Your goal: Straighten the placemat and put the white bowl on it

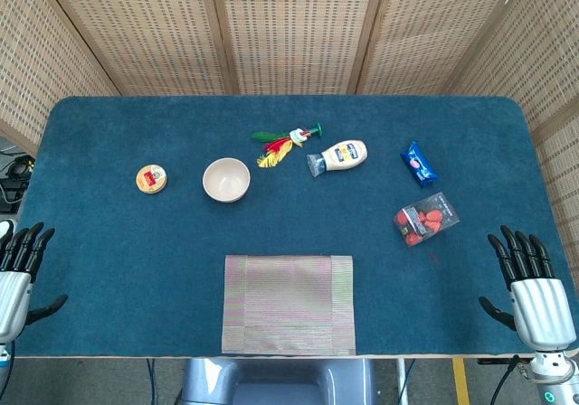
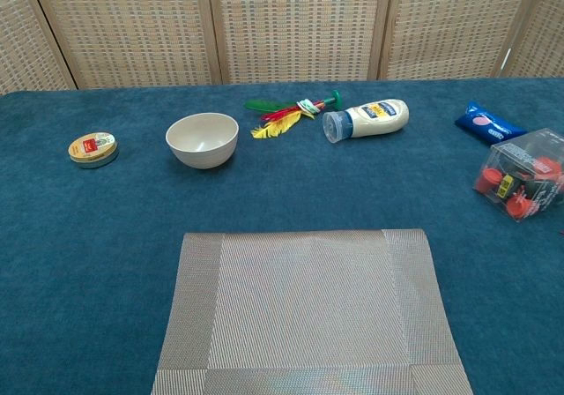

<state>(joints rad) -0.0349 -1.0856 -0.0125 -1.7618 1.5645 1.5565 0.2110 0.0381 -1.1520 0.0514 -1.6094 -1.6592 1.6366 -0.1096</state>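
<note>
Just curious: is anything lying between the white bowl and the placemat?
No. Between the white bowl and the placemat there is only bare blue tablecloth, clearest in the head view.

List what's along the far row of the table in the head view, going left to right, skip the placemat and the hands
Round tin → white bowl → feather toy → mayonnaise bottle → blue snack packet → clear box of red pieces.
</note>
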